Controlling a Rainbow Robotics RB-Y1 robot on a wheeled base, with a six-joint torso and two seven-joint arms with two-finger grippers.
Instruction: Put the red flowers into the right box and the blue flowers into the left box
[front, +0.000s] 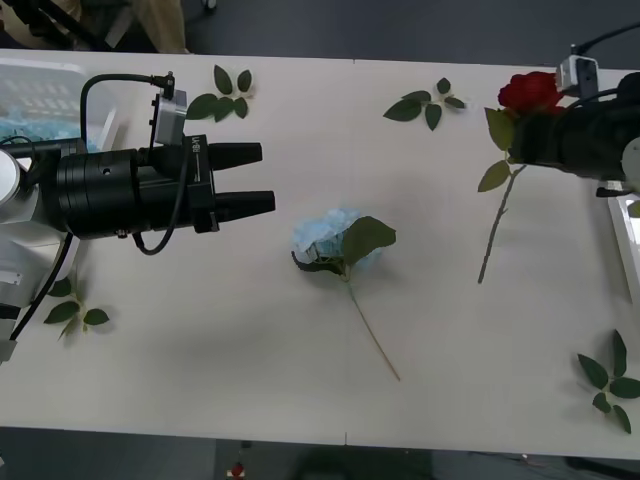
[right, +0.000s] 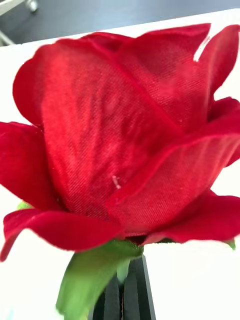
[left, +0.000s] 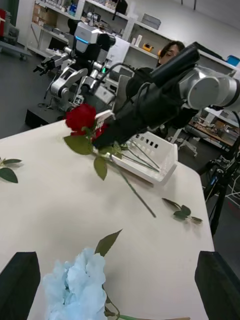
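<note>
A red flower (front: 530, 92) hangs above the table's far right, its stem (front: 497, 225) trailing down toward the tabletop. My right gripper (front: 517, 142) is shut on that stem just under the bloom; in the right wrist view the bloom (right: 125, 135) looms over the closed black fingers (right: 125, 295). One blue flower (front: 335, 240) lies mid-table, its stem pointing toward the front edge. My left gripper (front: 268, 177) hovers open to its left, with the blue flower (left: 80, 287) between the fingers' line of sight. The left box (front: 45, 85) stands far left. The right box (left: 150, 160) holds several stems.
Loose green leaf sprigs lie at the far left-centre (front: 225, 95), far right-centre (front: 425, 105), front right (front: 610, 380) and front left (front: 75, 312). The right box's rim (front: 625, 235) runs along the table's right edge. Blue material (front: 15, 125) shows inside the left box.
</note>
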